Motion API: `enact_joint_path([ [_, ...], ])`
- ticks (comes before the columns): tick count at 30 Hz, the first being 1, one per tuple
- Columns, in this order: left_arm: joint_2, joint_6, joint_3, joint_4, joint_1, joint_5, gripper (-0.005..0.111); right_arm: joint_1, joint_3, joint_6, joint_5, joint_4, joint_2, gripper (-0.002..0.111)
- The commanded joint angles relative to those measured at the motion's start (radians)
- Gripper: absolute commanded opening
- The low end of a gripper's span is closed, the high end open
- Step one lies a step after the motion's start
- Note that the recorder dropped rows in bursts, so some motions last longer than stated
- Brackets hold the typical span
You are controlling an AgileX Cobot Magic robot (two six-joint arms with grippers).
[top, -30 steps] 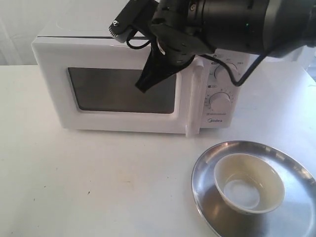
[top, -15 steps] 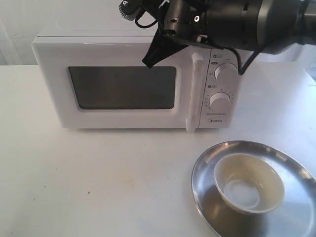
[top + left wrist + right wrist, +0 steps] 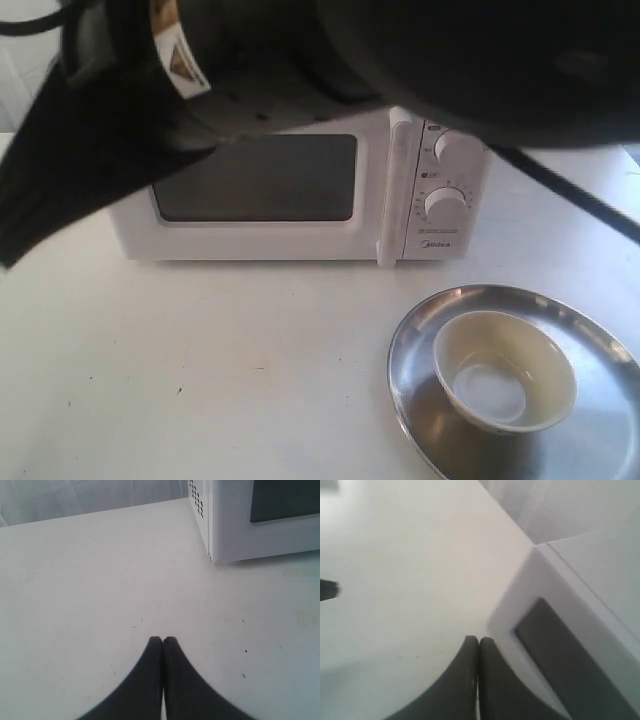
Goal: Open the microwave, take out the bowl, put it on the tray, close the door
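Observation:
The white microwave (image 3: 300, 240) stands at the back with its door (image 3: 370, 175) shut and the bar handle (image 3: 396, 190) upright beside two knobs. The cream bowl (image 3: 505, 370) sits upright on the steel tray (image 3: 415, 345) at the front right. My right gripper (image 3: 25, 220) hangs blurred and very close to the exterior camera at the left, hiding the microwave's top. It is shut and empty (image 3: 479, 640), high over the table in front of the microwave. My left gripper (image 3: 163, 640) is shut and empty over bare table beside the microwave's (image 3: 260, 535) vented side.
The right arm's dark body (image 3: 450, 60) fills the top of the exterior view, with a cable (image 3: 570, 195) trailing to the right. White table surface (image 3: 200, 370) lies in front of the microwave. A small dark object (image 3: 327, 590) shows at the right wrist view's edge.
The right arm has swung up and leftward from the door front, close to the exterior camera, and now blocks the microwave's top. The door went from slightly ajar to shut. Bowl and tray have not moved.

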Motion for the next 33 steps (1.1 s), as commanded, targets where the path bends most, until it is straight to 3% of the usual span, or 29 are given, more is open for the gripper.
enact_joint_path([
  [1, -0.002, -0.005, 0.003, -0.003, -0.001, -0.001, 0.0, 0.1, 0.156, 0.038, 0.02, 0.029, -0.103, 0.0],
  [9, -0.002, -0.005, 0.003, -0.003, -0.001, -0.001, 0.0, 0.148, 0.494, 0.313, -0.169, -0.047, -0.255, 0.0],
  [14, -0.002, -0.005, 0.003, -0.003, -0.001, -0.001, 0.0, 0.148, 0.559, 0.337, -0.335, -0.048, -0.286, 0.0],
  [21, -0.002, -0.005, 0.003, -0.003, -0.001, -0.001, 0.0, 0.146, 0.557, 0.351, -0.22, -0.214, -0.308, 0.0],
  [24, -0.002, -0.005, 0.003, -0.003, -0.001, -0.001, 0.0, 0.136, 0.56, 0.574, -0.094, -0.327, -0.333, 0.0],
  [27, -0.002, -0.005, 0.003, -0.003, -0.001, -0.001, 0.0, 0.076, 0.599, 0.801, -0.053, -0.421, -0.412, 0.0],
  [29, -0.002, -0.005, 0.003, -0.003, -0.001, -0.001, 0.0, 0.002, 0.645, 0.804, -0.127, -0.426, -0.496, 0.0],
  [33, -0.002, -0.005, 0.003, -0.003, -0.001, -0.001, 0.0, -0.244, 0.785, 0.729, -0.36, -0.428, -0.681, 0.0],
])
